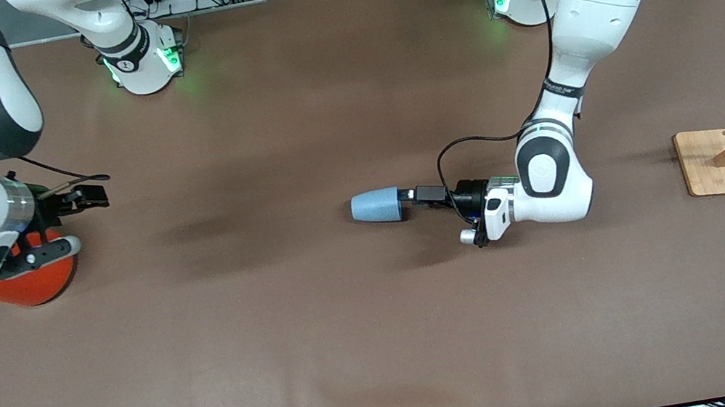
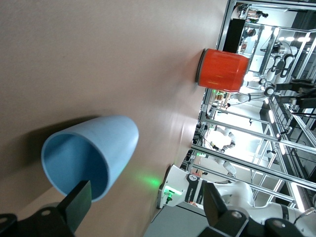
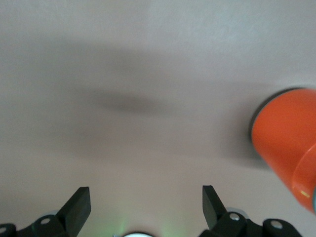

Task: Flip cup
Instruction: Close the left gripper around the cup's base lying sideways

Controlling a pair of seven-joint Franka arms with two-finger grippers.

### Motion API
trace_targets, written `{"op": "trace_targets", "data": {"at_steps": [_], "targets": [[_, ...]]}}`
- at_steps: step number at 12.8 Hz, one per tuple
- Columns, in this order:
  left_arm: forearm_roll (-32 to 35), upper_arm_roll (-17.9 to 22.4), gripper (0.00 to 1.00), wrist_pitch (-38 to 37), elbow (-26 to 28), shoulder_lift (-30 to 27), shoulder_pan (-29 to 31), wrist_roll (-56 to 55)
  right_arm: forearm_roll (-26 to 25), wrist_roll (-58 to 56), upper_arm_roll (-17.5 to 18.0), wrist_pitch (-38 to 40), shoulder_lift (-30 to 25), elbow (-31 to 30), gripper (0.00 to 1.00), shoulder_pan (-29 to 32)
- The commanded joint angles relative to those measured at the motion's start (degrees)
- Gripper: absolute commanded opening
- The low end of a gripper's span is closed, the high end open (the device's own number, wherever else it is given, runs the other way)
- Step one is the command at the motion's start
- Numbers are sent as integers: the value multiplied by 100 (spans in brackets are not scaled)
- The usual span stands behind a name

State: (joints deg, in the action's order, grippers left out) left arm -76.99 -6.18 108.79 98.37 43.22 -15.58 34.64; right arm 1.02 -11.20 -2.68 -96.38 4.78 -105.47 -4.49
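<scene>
Left hand [image 1: 414, 195] spread at the rim of the cup [image 1: 377, 206] lying sideways; next: pinch, then tip upright (right hand [image 1: 83, 199] moves, spread, beside the orange can [image 1: 22, 284]).

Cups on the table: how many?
1. The cup lies on its side mid-table, with the left gripper at its rim. The orange can is not a cup.

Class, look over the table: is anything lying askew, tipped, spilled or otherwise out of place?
Only the cup: it lies on its side mid-table, mouth toward the open left gripper. The can stands upright under the open right gripper. Nothing looks spilled.
</scene>
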Motion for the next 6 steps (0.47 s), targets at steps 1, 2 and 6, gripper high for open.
{"op": "trace_targets", "data": {"at_steps": [1, 2, 6], "targets": [[-185, 3, 100, 55, -19, 90, 2, 192, 47, -724, 110, -601, -557, -834, 100, 422], [-211, 3, 100, 55, -28, 108, -7, 201, 47, -761, 110, -602, -549, -835, 100, 493], [-711, 3, 100, 317, -63, 292, -226, 402, 47, -1356, 110, -540, -584, -791, 100, 922]]}}
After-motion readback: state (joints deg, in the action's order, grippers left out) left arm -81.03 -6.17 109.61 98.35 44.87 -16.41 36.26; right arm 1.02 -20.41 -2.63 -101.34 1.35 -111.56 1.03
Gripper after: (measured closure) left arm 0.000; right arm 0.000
